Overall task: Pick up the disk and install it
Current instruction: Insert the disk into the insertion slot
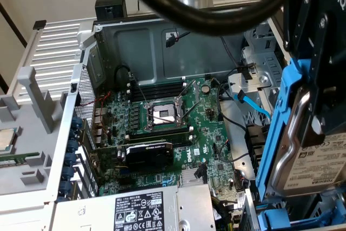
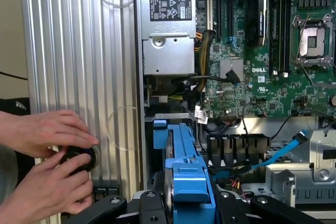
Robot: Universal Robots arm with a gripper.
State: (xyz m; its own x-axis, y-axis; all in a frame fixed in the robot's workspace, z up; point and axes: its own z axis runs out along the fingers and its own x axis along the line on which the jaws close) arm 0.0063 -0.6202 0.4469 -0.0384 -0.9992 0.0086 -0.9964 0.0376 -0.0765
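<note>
The disk (image 1: 316, 163), a silver-grey drive with a white label in a blue plastic carrier (image 1: 275, 133), hangs on edge above the right side of the open computer case in the exterior view. My gripper (image 1: 323, 125) is shut on it from above, its black fingers (image 1: 324, 106) pressed against the drive's faces. From the wrist camera I look down the edge of the disk's blue carrier (image 2: 184, 174), which sits between my gripper's black fingers (image 2: 113, 207). Below it lies the drive bay area (image 2: 294, 177).
The case holds a green motherboard (image 1: 162, 128) with a CPU socket (image 1: 164, 114), a graphics card (image 1: 148, 155), a grey power supply (image 1: 140, 209) and a blue cable (image 1: 251, 104). A person's hands (image 2: 47, 150) hold a black knob (image 2: 79, 159) on the ribbed tabletop beside the case.
</note>
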